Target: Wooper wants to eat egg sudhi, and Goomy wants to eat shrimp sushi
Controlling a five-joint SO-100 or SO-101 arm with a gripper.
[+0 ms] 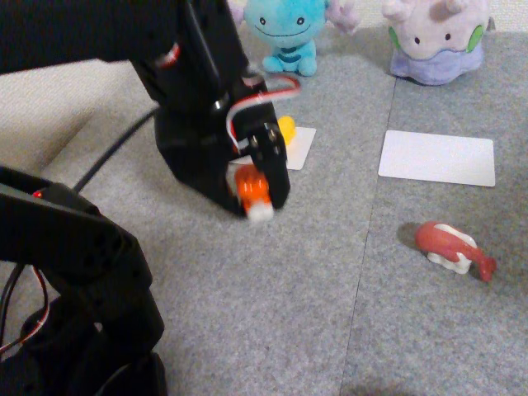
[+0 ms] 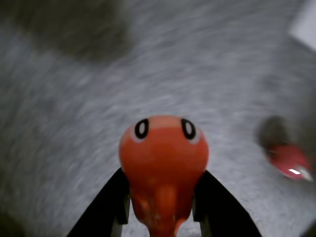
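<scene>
Arm base [image 1: 74,280] black, nearest the fixed camera at lower left, wires at its side. Gripper [image 1: 256,194] just beyond it, above grey carpet [image 1: 272,313], clamped on the shrimp sushi [image 1: 252,191]: orange top, white rice block at the bottom, blurred. Wrist view: gripper [image 2: 163,207] with both black fingers [image 2: 106,207] pressed against the sides of shrimp sushi [image 2: 163,168], two black-and-white eyes on the orange top facing the camera; carpet [image 2: 74,123] behind is motion-blurred. Dull pink-red sushi [image 1: 454,247] lies on the carpet to the right in the fixed view, well apart from the gripper; same piece [image 2: 290,161] at right edge of the wrist view, blurred. Farther back, egg sudhi [image 1: 286,129] sits on a white card [image 1: 302,148], partly hidden behind the gripper. Second white card [image 1: 437,157] to the right, bare. Farthest back: Wooper [image 1: 289,29] behind the egg card, Goomy [image 1: 437,41] behind the bare card, both upright on the carpet.
</scene>
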